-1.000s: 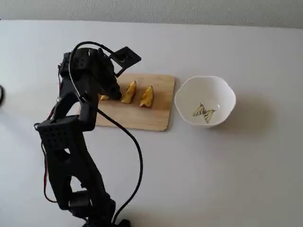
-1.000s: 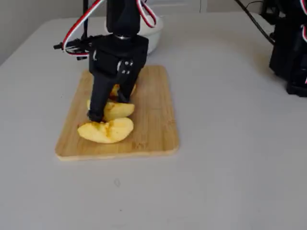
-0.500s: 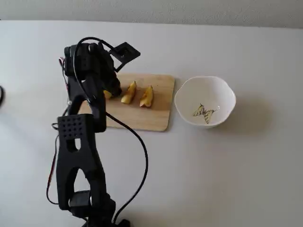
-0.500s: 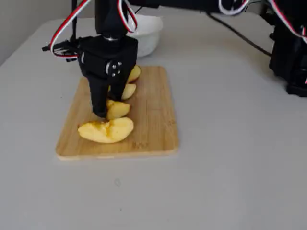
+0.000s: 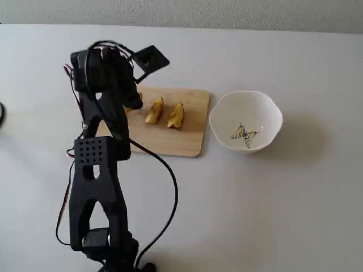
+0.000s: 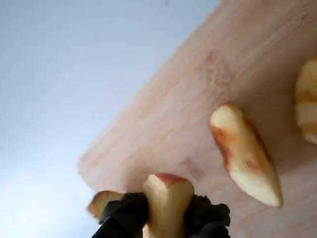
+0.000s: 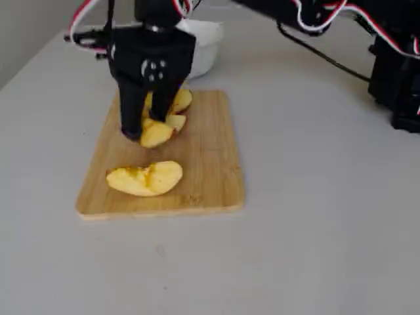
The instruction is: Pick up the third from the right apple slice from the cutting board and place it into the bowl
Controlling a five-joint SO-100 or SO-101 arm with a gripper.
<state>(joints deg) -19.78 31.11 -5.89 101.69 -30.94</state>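
Note:
My gripper is shut on the slim yellow apple slice; black fingers hug both its sides. In a fixed view my gripper holds the slice at or just above the cutting board; I cannot tell which. From above, the arm hides that slice, and my gripper is over the left part of the board. Two similar wedges lie to its right. The white bowl with a butterfly mark stands right of the board.
A chunkier wedge lies on the near part of the board in a fixed view, close to my fingers. The arm's base and cables stand in front of the board. Seen from the side, that same base stands at the far right.

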